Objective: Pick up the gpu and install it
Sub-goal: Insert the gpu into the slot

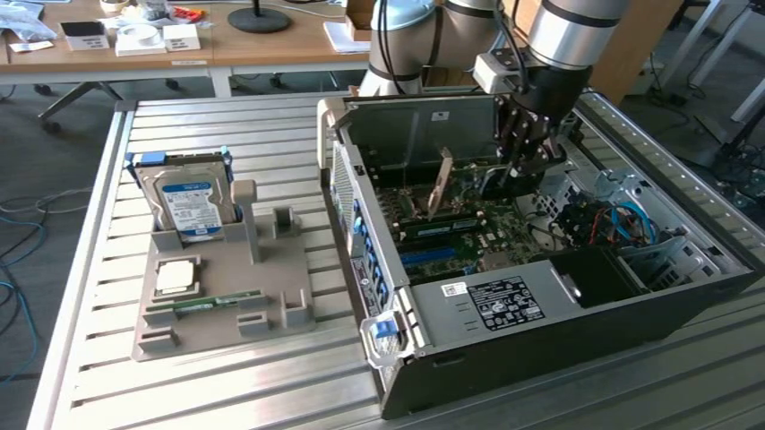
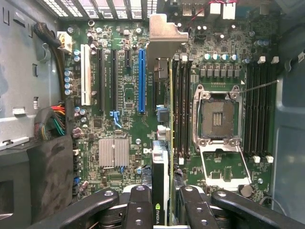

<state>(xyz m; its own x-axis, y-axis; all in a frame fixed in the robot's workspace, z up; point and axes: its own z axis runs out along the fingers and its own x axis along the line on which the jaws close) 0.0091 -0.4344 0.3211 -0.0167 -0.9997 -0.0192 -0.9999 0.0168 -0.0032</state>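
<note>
1. The arm reaches down into the open computer case [image 1: 574, 296]. The case lies on its side on the slatted metal table [image 1: 239, 376], toward the exterior view's right.
2. I see the gripper [image 1: 528, 168] [image 2: 164, 202] inside the case, above the green motherboard [image 2: 128, 124].
3. Grip: the black fingers [image 2: 139, 205] are pinching the gpu [image 1: 442, 179] [image 2: 161, 162], one on each face. They are neither spread wide nor pressed together.
4. The gpu stands on edge, and from the wrist I look straight along its thin side. Its silver end bracket [image 2: 164, 36] is at the end away from the gripper, near the case's rear wall.
5. Position: the card runs between the long blue slot [image 2: 142, 81] and the bank of black memory slots [image 2: 181, 109]. Those memory slots sit beside the open CPU socket [image 2: 217, 117].
6. I cannot tell whether the card's lower edge touches a slot or hangs just above the board.
7. A finned silver heatsink [image 2: 113, 152] sits on the board on the far side of the blue slot from the card.
8. A grey parts holder [image 1: 281, 309] lies to the exterior view's left, well apart from the case.
9. On the holder, a hard drive [image 1: 189, 204] with a blue-white label stands upright and a square processor chip [image 1: 177, 276] lies flat. A slim RAM stick [image 1: 215, 303] lies just beside the chip.
</note>
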